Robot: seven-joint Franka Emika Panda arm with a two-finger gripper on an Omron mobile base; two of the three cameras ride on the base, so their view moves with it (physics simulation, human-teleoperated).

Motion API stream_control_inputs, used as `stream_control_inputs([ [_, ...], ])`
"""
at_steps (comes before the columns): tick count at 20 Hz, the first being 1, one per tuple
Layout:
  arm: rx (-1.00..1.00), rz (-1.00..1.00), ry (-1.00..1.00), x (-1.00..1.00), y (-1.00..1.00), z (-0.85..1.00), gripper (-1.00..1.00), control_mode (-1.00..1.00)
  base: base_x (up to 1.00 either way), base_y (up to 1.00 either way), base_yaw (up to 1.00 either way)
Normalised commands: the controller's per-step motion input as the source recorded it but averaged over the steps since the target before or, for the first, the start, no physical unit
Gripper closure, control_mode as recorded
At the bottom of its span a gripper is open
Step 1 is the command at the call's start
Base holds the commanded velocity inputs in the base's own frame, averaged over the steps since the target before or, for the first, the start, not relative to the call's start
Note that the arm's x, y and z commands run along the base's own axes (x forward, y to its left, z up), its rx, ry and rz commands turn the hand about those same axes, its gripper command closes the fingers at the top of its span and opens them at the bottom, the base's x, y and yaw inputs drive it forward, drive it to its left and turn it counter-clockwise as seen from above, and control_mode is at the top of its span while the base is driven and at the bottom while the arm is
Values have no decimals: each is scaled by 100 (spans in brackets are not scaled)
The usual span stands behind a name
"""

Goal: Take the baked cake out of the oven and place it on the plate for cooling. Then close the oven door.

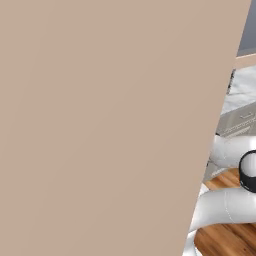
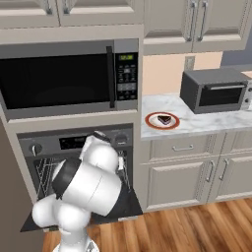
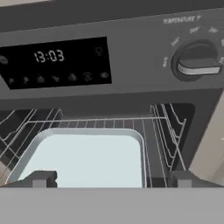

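The oven (image 2: 74, 141) stands open, its oven door (image 2: 127, 204) folded down flat behind my arm. In the hand view I look into the oven (image 3: 131, 48) just below its lit display and a round knob. A wire rack (image 3: 105, 124) there carries a pale blue-white tray (image 3: 87, 159). My gripper (image 3: 113, 181) is open in front of the cavity, its dark fingertips (image 3: 41, 178) wide apart with nothing between them. The baked cake (image 2: 164, 119), small and dark brown, lies on the red-rimmed plate (image 2: 150, 121) on the counter to the right of the oven.
A black-windowed microwave (image 2: 64, 78) sits above the oven. A grey toaster oven (image 2: 214, 91) stands on the marble counter (image 2: 221, 120) right of the plate. A beige panel (image 1: 110, 125) blocks most of the left base view. Cabinets and wood floor (image 2: 197, 221) lie below.
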Motion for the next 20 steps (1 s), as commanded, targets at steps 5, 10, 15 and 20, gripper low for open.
stream_control_inputs([
  [5,-11,0,1,22,-40,-95,-100,-100,0,0,0],
  [10,-20,0,0,2,-3,-100,-100,-100,0,0,0],
  [15,-26,0,0,0,22,-99,-100,-100,0,0,0],
  [20,-11,0,0,-3,6,-73,-100,-100,0,0,0],
])
